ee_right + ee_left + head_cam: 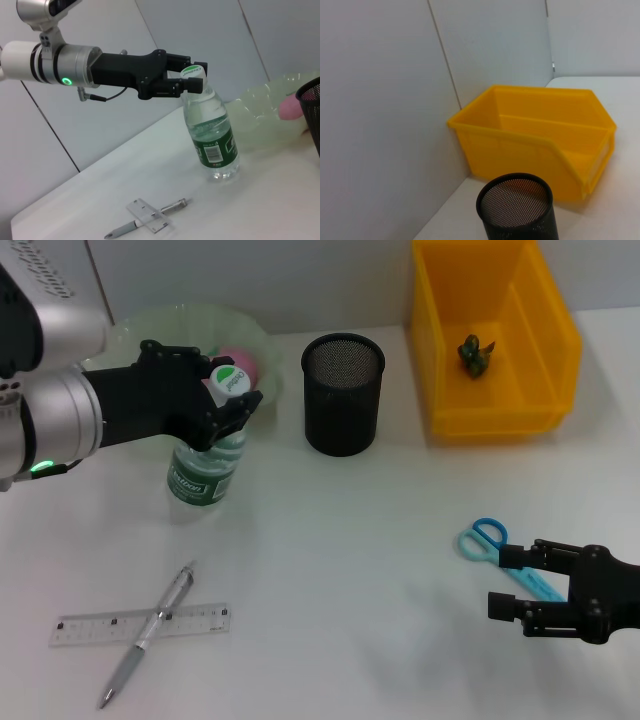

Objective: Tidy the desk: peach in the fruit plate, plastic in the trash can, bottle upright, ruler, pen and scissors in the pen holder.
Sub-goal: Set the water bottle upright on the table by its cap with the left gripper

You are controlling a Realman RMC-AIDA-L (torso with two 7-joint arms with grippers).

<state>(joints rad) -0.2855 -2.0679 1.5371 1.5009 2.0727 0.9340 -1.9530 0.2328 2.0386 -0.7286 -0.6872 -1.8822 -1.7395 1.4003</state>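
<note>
We reach our left arm in level from the worktop's (330, 570) left edge, and our left gripper (222, 400) closes around the neck of the plastic bottle (207, 468), just under its white cap (229, 379); the right wrist view shows the fingers (192, 85) clamped to either side of the neck while the bottle stands upright on its base, leaning only slightly. Directly behind the bottle, toward the far left corner, the pale green fruit plate (150, 330) holds the pink peach (243, 362). The black mesh pen holder (343, 393) stands upright near the middle of the far edge, with nothing visible in it, and the yellow trash can (490, 340) sits at the far right corner with a small dark green crumpled piece (476, 354) lying on its floor. Near the front left corner the pen (150, 632) lies diagonally across the clear ruler (140, 624), touching it. Our right arm comes in low from the right edge near the front, and our right gripper (512, 582) has its fingers spread apart, holding nothing, right beside the blue scissors (497, 552), whose handles point toward the worktop's middle.
</note>
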